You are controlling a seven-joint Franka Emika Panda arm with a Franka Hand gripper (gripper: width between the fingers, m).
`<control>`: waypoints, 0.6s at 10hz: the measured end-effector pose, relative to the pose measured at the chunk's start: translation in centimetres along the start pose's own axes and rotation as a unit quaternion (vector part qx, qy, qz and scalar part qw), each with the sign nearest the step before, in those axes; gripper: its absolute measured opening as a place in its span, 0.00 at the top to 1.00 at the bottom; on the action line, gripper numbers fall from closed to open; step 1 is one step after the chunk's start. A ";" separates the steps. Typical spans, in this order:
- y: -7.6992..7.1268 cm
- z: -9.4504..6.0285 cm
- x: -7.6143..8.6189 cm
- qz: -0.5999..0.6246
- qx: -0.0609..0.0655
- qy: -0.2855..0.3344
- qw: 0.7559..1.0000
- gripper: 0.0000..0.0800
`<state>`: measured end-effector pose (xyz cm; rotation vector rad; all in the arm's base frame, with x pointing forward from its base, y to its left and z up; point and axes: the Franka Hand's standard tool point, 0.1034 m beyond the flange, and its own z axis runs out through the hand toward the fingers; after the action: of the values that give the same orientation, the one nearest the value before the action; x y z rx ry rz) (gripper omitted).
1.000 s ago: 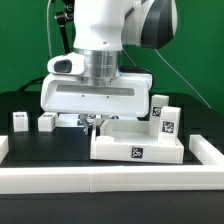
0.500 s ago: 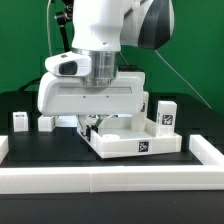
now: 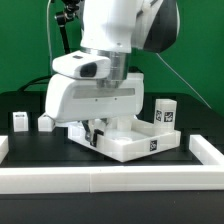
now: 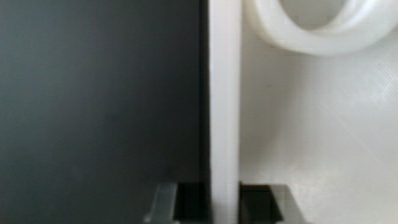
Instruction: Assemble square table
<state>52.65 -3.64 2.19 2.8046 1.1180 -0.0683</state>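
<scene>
The white square tabletop [image 3: 140,143] lies tray-like on the black table, turned at an angle, with a tag on its near edge. My gripper [image 3: 95,128] is shut on its edge wall at the exterior view's left end. In the wrist view the tabletop's wall [image 4: 224,100] runs between my two fingers, and a round socket [image 4: 329,30] shows inside it. Two white tagged legs [image 3: 163,110] stand on the tabletop at the exterior view's right. Two more legs [image 3: 20,121] lie at the left.
A long low white border wall [image 3: 110,178] runs along the front, with raised ends at both sides. A green backdrop stands behind. The arm's large white body hangs over the table's middle.
The tabletop has turned in my grip, its tagged edge swinging toward the exterior view's right. The arm's wrist has rotated with it.
</scene>
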 end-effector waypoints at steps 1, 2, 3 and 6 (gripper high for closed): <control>0.2 0.1 0.7 -0.039 -0.003 0.000 0.999 0.92; 0.3 0.1 0.4 -0.046 -0.002 0.000 0.999 0.92; 0.5 0.1 0.2 -0.075 -0.004 -0.003 0.997 0.92; 0.8 0.2 0.1 -0.158 -0.010 -0.013 0.987 0.92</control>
<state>53.31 -4.14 2.10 2.5741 1.5372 -0.1224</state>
